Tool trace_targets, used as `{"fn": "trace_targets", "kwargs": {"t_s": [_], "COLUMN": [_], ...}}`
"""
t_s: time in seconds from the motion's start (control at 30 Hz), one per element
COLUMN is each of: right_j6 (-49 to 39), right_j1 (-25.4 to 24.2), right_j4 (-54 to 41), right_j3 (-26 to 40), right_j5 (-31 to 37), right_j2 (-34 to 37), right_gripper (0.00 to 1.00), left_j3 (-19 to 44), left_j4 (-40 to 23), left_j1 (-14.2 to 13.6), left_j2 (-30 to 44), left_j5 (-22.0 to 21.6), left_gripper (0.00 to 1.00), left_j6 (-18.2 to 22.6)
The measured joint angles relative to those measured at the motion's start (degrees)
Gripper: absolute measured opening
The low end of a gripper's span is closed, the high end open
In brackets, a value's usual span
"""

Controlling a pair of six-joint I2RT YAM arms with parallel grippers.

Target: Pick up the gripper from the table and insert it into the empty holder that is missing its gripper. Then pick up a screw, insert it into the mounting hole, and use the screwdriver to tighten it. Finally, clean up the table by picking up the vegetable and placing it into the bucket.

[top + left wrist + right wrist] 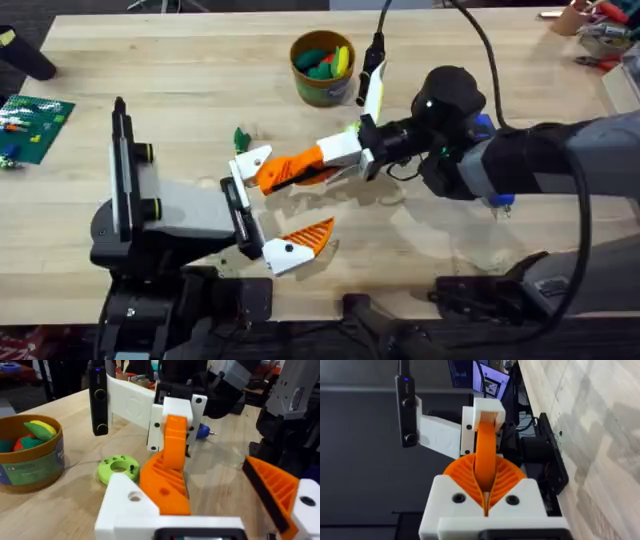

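My right gripper [335,152] [485,467] is shut on the orange ribbed gripper [292,170] [167,477] [485,445]. Its far end meets the white holder [250,161] [131,502] [487,409] of the left arm; I cannot tell how deep it sits. The left gripper [272,208] [210,497] stands open, its other orange finger on a white base [300,243] [280,491] apart from the holder. A dark hole shows in the holder's top. The bucket [322,90] [35,467] stands at the back and holds colourful toy vegetables. A small green vegetable piece [241,138] [119,467] lies on the table beside the holder.
A blue-handled tool with a metal tip [205,432] [499,205] lies behind the right gripper, partly under the right arm. A green board [35,125] sits at the far left and clutter [600,30] at the back right corner. Bare wood lies between bucket and left edge.
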Motion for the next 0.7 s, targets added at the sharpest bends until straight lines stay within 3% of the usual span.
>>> {"fn": "trace_targets", "kwargs": {"t_s": [0.7], "right_j6": [0.5], "right_j1": [0.3], "right_j4": [0.6], "right_j3": [7.4], "right_j5": [-1.2], "right_j2": [7.9], "right_gripper": [0.022], "left_j3": [0.0], "left_j4": [-0.4], "left_j1": [0.2], "left_j2": [0.0], "left_j5": [-1.5], "left_gripper": [0.987], "left_j6": [-0.2]}}
